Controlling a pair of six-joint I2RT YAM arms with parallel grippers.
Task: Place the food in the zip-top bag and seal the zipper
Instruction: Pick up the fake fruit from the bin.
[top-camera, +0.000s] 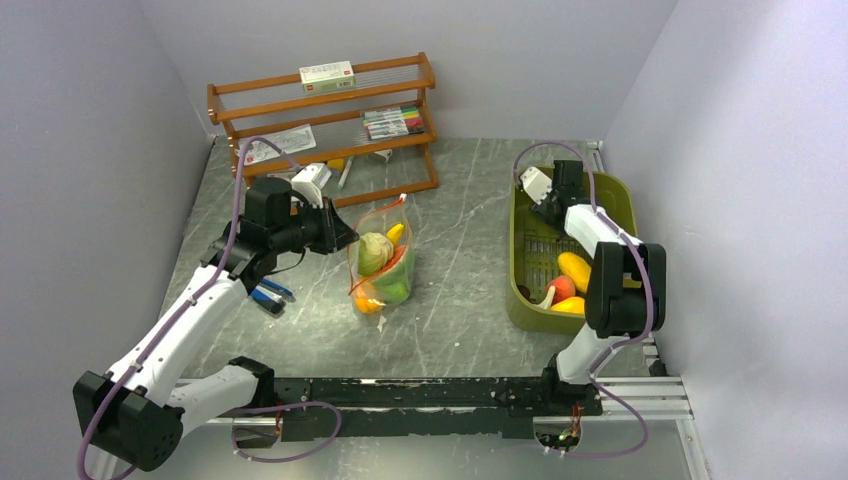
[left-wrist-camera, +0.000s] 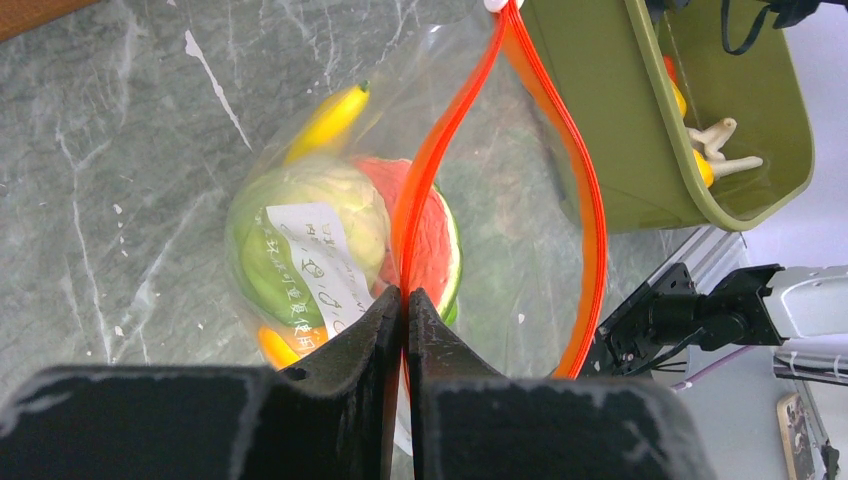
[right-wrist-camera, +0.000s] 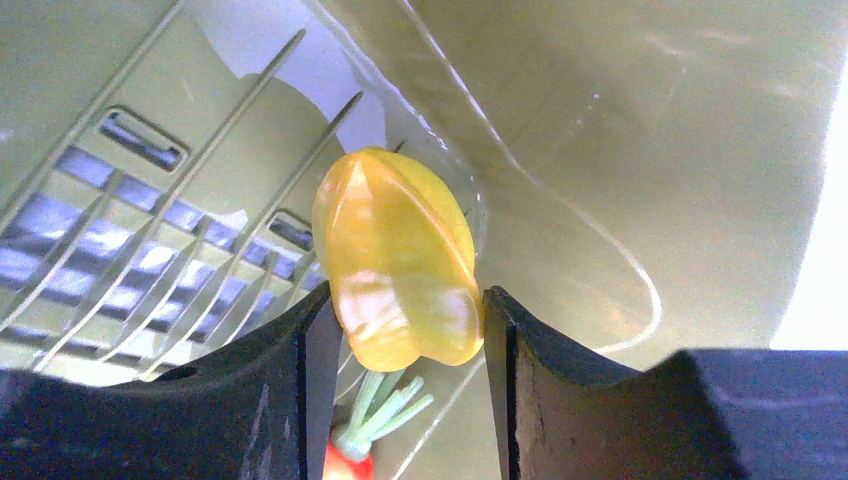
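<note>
Across the grey marble table (top-camera: 460, 255), pinching the zipper (left-wrist-camera: 440, 132) of the part-filled zip-top bag (top-camera: 380, 265) tight in the left gripper (left-wrist-camera: 405, 300), clasping a yellow fruit (right-wrist-camera: 400, 250) between the right gripper's (right-wrist-camera: 405, 320) half-closed jaws inside the olive bin (top-camera: 517, 300), well right of the bag's open mouth.

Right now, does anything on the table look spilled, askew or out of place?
Nothing is spilled. Only a blue-handled tool lies loose on the table beside the left arm, away from the markers on the rack. The zip-top bag is open at the zipper, its food inside.
</note>
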